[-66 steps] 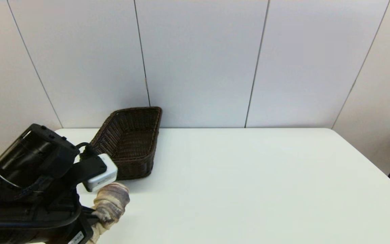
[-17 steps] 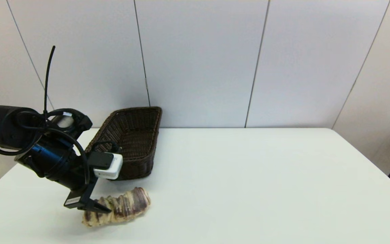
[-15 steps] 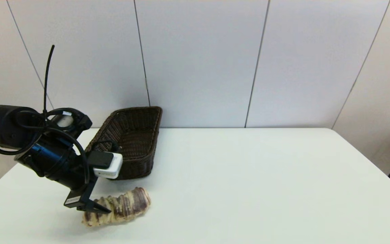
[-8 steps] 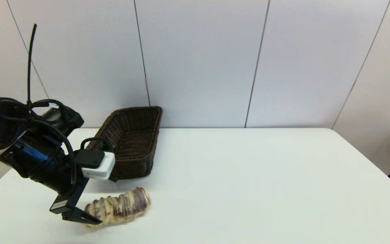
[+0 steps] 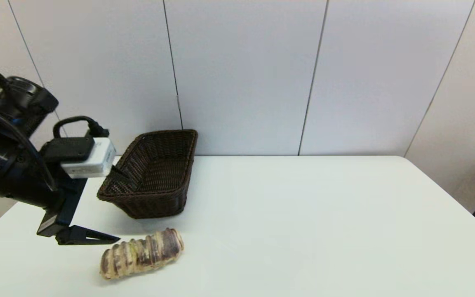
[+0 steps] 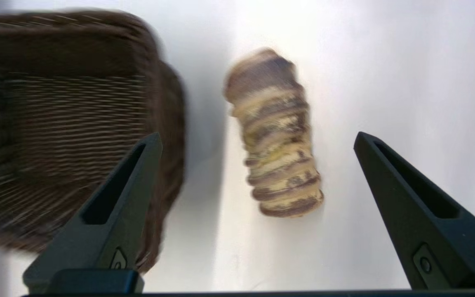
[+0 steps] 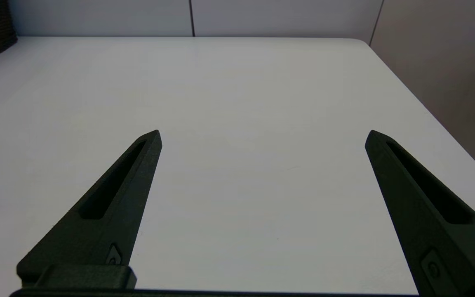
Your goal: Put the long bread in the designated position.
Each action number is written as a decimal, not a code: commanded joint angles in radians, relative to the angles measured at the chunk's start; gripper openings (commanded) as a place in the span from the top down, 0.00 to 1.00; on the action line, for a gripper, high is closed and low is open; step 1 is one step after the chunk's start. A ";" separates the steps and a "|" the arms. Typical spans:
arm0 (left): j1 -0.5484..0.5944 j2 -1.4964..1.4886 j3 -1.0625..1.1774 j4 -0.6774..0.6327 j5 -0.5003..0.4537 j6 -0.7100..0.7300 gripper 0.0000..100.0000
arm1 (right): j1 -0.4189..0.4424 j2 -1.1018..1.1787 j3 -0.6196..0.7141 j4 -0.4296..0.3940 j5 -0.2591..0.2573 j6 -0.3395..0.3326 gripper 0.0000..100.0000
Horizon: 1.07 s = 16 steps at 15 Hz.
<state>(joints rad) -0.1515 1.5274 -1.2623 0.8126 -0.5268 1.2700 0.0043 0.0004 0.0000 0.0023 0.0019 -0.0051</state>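
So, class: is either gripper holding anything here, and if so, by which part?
Nothing is held. The left gripper is open above the table, clear of the long bread, which lies on the table in front of the basket. The right gripper is open and empty too.

light: bright, even, soft
shadows: faint under bread (image 5: 141, 254) and basket (image 5: 151, 173)
blur: left wrist view smeared, basket worst

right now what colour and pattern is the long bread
Tan-yellow with purple-brown stripes across its ridges; the long bread shows best in the head view.

The long bread (image 5: 141, 254) lies on the table (image 5: 303, 227) before the basket (image 5: 151, 175).
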 commanded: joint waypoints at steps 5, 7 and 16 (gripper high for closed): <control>0.006 -0.372 0.044 -0.105 0.195 -0.635 0.00 | 0.000 0.001 0.000 0.001 0.000 -0.001 0.00; 0.006 -0.458 0.152 -0.217 0.301 -0.765 0.00 | 0.000 0.001 0.000 0.001 0.000 -0.001 0.00; 0.013 -0.837 0.839 -0.917 0.585 -1.066 0.00 | 0.000 0.001 0.000 -0.001 0.000 -0.001 0.00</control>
<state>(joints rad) -0.1413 0.8694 -0.6189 0.0879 0.0428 0.2251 0.0043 0.0004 0.0000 0.0023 0.0017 -0.0053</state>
